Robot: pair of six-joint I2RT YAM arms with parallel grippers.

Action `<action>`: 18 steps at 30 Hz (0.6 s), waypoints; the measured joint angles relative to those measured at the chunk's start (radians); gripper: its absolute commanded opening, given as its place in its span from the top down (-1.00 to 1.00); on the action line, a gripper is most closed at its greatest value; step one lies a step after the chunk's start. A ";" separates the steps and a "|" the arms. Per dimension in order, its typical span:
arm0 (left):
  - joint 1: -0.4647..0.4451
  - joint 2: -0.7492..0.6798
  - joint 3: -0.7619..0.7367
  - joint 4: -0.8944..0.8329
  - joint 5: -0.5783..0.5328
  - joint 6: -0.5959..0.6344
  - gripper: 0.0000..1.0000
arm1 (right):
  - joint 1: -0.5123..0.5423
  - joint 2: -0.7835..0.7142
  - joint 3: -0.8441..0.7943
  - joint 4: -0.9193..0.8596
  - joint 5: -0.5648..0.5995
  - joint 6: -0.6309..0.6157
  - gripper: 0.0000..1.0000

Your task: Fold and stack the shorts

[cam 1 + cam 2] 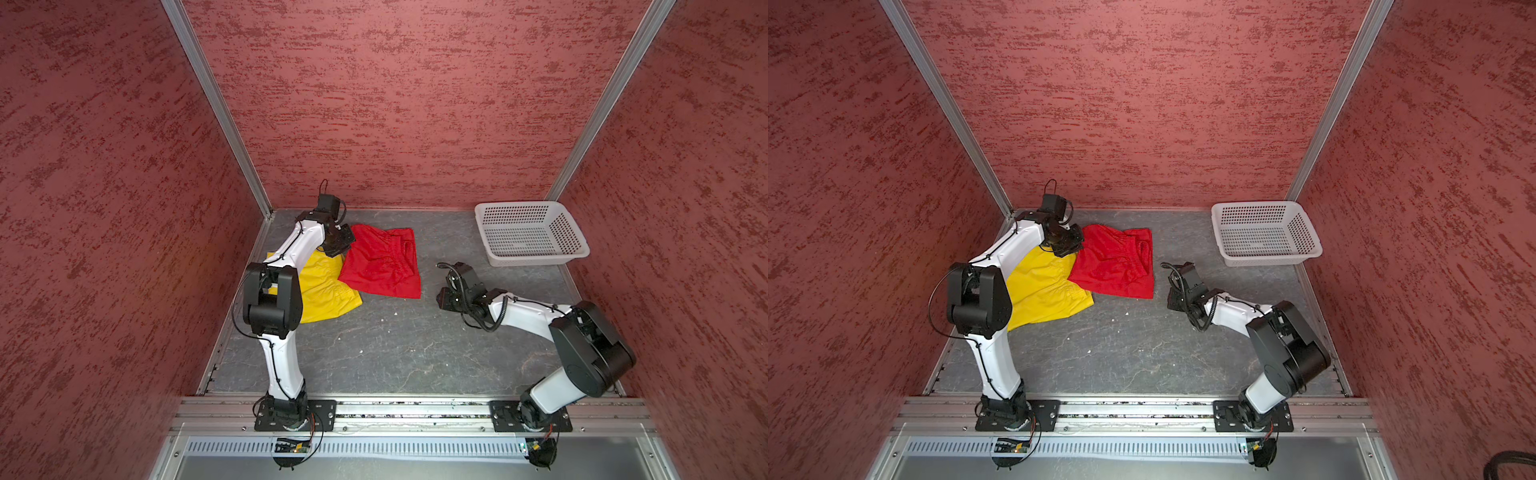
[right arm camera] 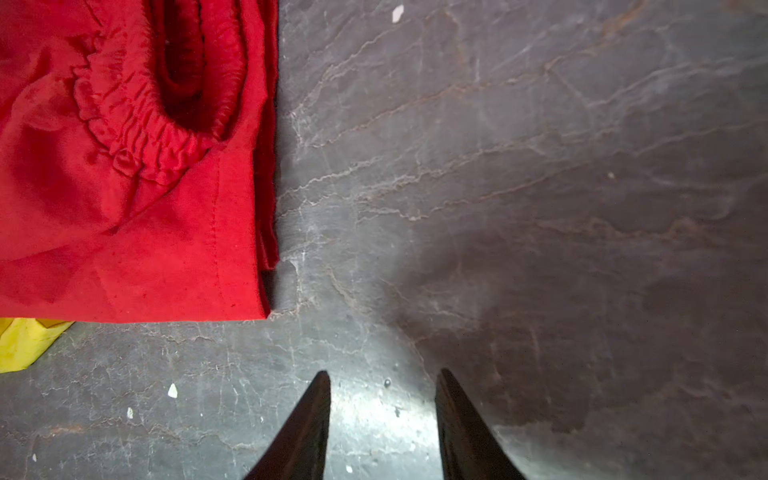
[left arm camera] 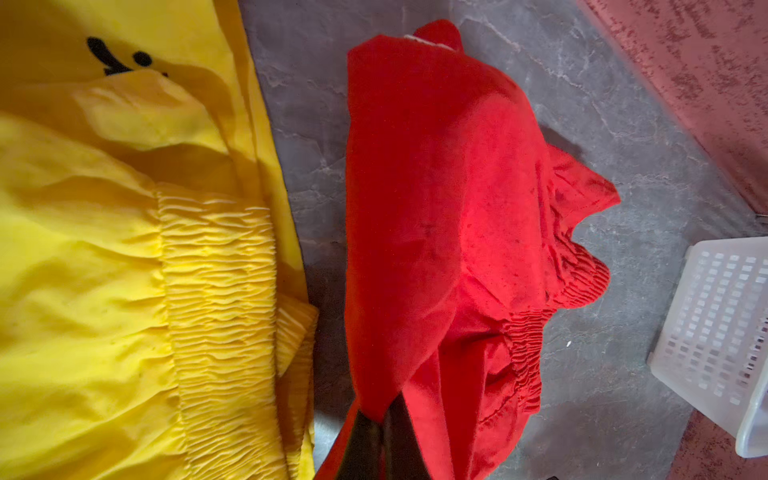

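Left end effector (image 3: 380,419): closed hard on a fold of the red shorts, whose cloth comes out from between my two dark fingertips.
Red shorts (image 3: 436,208): pinched at one edge by my left end effector, they rise from the tips into a hump. The rest lies crumpled on the bench, the gathered elastic waistband is on the side away from the yellow pair, and a pale scrap of cord shows at the far end.
Yellow shorts (image 3: 104,291): just beside my left end effector, lying flat. The ruffled waistband is nearest my fingers and the small black marks are farther out. In both top views one red corner meets the yellow edge (image 1: 328,291).
Right end effector (image 2: 382,378): partly open, fingers apart with nothing between them, low over bare bench.
Red shorts from the right side (image 2: 124,208): the stitched hem corner lies ahead of my right fingertips and off to one side, clear of them.
Bench (image 2: 540,208): grey and veined, with a few white flecks near my right end effector.
Basket (image 1: 536,259): white and perforated, beyond my right end effector by the back wall, well apart from both pairs of shorts.
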 measured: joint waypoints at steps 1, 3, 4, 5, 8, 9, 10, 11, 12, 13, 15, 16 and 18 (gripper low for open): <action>0.000 0.000 0.008 -0.016 -0.003 0.003 1.00 | 0.000 -0.001 -0.002 0.005 -0.002 -0.002 0.14; 0.000 0.000 0.031 -0.048 -0.012 0.010 1.00 | -0.002 -0.001 -0.010 0.017 -0.006 -0.004 0.14; -0.002 0.000 0.043 -0.060 -0.014 0.013 1.00 | -0.003 -0.001 -0.014 0.021 -0.007 -0.004 0.14; -0.002 0.000 0.059 -0.074 -0.017 0.018 1.00 | -0.005 -0.001 -0.019 0.027 -0.010 -0.004 0.15; -0.002 0.000 0.114 -0.119 -0.026 0.031 1.00 | -0.006 0.002 -0.027 0.037 -0.019 -0.003 0.16; -0.002 0.000 0.137 -0.137 -0.034 0.037 1.00 | -0.006 0.006 -0.027 0.043 -0.024 -0.003 0.16; -0.002 0.000 0.159 -0.153 -0.040 0.043 1.00 | -0.006 0.010 -0.027 0.048 -0.029 -0.003 0.16; 0.000 0.000 0.180 -0.169 -0.046 0.048 1.00 | -0.006 0.013 -0.027 0.053 -0.032 -0.003 0.16; 0.003 -0.003 0.192 -0.180 -0.048 0.053 1.00 | -0.006 0.016 -0.028 0.059 -0.035 -0.003 0.16; 0.008 -0.008 0.197 -0.189 -0.050 0.058 1.00 | -0.006 0.019 -0.028 0.063 -0.039 -0.003 0.16; 0.027 -0.021 0.198 -0.215 -0.049 0.067 1.00 | -0.007 0.024 -0.028 0.071 -0.045 -0.003 0.16; 0.044 -0.031 0.196 -0.230 -0.046 0.071 1.00 | -0.007 0.027 -0.028 0.075 -0.049 -0.003 0.16; 0.092 -0.067 0.179 -0.246 -0.041 0.074 1.00 | -0.007 0.036 -0.028 0.084 -0.054 -0.003 0.16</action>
